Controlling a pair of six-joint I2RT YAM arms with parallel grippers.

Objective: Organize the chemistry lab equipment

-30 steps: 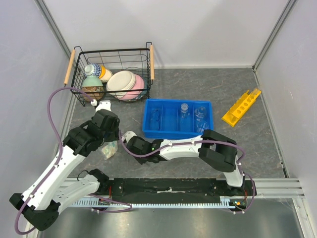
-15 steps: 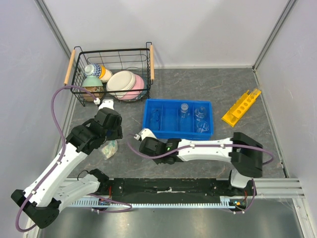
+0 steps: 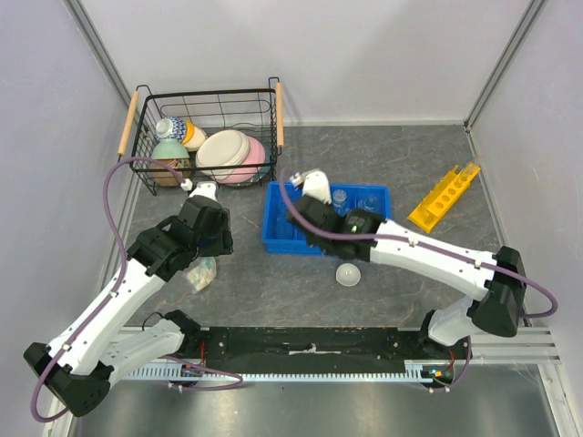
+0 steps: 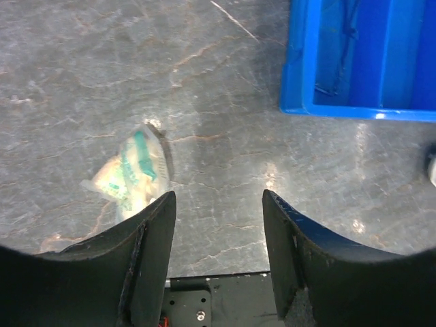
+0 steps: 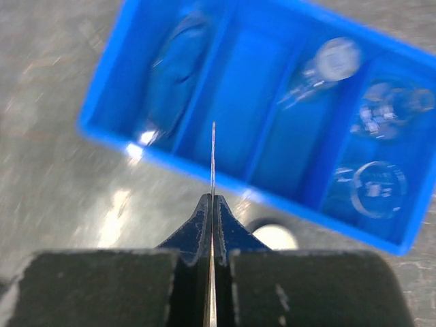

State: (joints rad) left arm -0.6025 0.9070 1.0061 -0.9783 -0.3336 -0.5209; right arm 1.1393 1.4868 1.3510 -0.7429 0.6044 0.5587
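Right gripper (image 5: 213,202) is pinched tight on a thin sliver that points straight up the frame, its far end over the blue tray (image 5: 167,158), second slot from the left, while the left gripper (image 4: 218,197) hangs open, farther away.

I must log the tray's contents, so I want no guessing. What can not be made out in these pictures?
- Top view: the right arm hides much of the blue tray's inside.
- Right wrist view: blur; the thin sliver in the shut right gripper is too fine to name.
- Left wrist view: the top edge cuts off the tray; the crumpled packet's print is too small.
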